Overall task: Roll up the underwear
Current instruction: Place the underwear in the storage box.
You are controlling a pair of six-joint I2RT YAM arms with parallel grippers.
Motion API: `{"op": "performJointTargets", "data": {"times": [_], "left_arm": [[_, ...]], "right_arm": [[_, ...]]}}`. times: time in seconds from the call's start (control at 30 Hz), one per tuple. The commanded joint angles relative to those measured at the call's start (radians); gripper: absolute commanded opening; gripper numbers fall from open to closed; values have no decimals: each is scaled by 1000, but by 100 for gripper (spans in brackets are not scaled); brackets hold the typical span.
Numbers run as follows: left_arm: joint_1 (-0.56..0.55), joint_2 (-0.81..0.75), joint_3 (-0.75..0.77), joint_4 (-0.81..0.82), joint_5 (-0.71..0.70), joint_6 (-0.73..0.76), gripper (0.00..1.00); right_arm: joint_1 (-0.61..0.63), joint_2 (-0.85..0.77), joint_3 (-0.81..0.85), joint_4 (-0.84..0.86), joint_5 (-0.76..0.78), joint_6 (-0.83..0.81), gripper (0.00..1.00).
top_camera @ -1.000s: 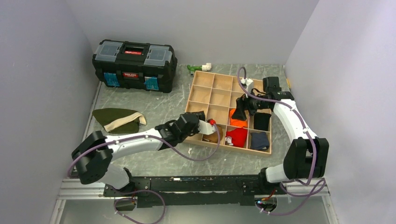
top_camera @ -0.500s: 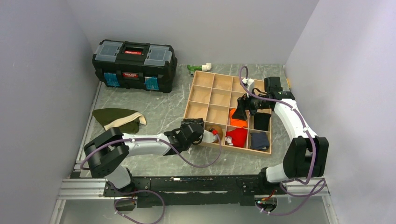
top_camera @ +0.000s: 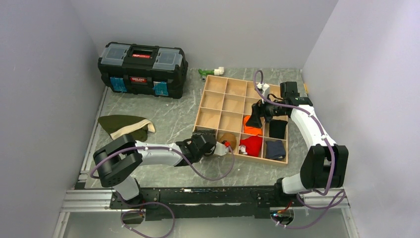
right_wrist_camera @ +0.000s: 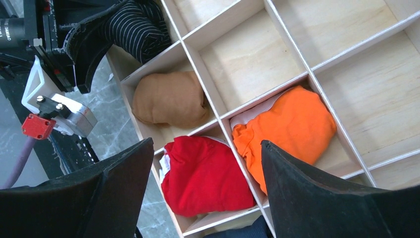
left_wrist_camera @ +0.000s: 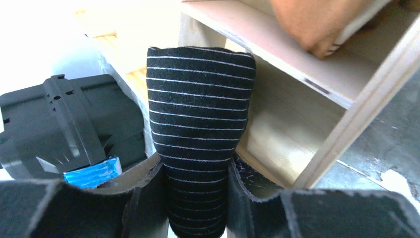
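The underwear (left_wrist_camera: 200,114) is a tight black roll with fine grey stripes, standing up between my left gripper's (left_wrist_camera: 198,198) pads. The left gripper (top_camera: 204,135) is shut on it at the near-left corner of the wooden tray (top_camera: 208,94), beside the tray's outer wall (left_wrist_camera: 346,99). The right wrist view shows the roll (right_wrist_camera: 138,27) by the corner cell. My right gripper (right_wrist_camera: 205,144) is open and empty, hovering over the tray's red and orange bundles; in the top view it (top_camera: 255,119) is above the tray's right half.
Tray cells hold a tan bundle (right_wrist_camera: 171,99), a red one (right_wrist_camera: 208,173), an orange one (right_wrist_camera: 292,124), a black bundle (top_camera: 278,129) and a dark blue one (top_camera: 275,148). A black toolbox (top_camera: 142,62) stands at the back left. An olive garment (top_camera: 124,127) lies left.
My left gripper, still holding the roll, has come down at the tray's near-left corner, with little sideways movement. The right arm has barely moved.
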State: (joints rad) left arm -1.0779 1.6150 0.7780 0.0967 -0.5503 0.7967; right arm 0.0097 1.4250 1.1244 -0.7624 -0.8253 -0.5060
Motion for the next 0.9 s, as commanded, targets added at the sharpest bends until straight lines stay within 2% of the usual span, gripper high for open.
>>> {"op": "performJointTargets", "data": {"times": [0.0, 0.3, 0.87], "left_arm": [[-6, -6, -7, 32, 47, -5, 0], [6, 49, 86, -100, 111, -90, 0], [99, 195, 382, -539, 315, -364, 0]], "right_arm": [[-4, 0, 3, -1, -44, -23, 81], [-5, 7, 4, -12, -45, -33, 82], [-5, 19, 5, -11, -43, -30, 82]]}}
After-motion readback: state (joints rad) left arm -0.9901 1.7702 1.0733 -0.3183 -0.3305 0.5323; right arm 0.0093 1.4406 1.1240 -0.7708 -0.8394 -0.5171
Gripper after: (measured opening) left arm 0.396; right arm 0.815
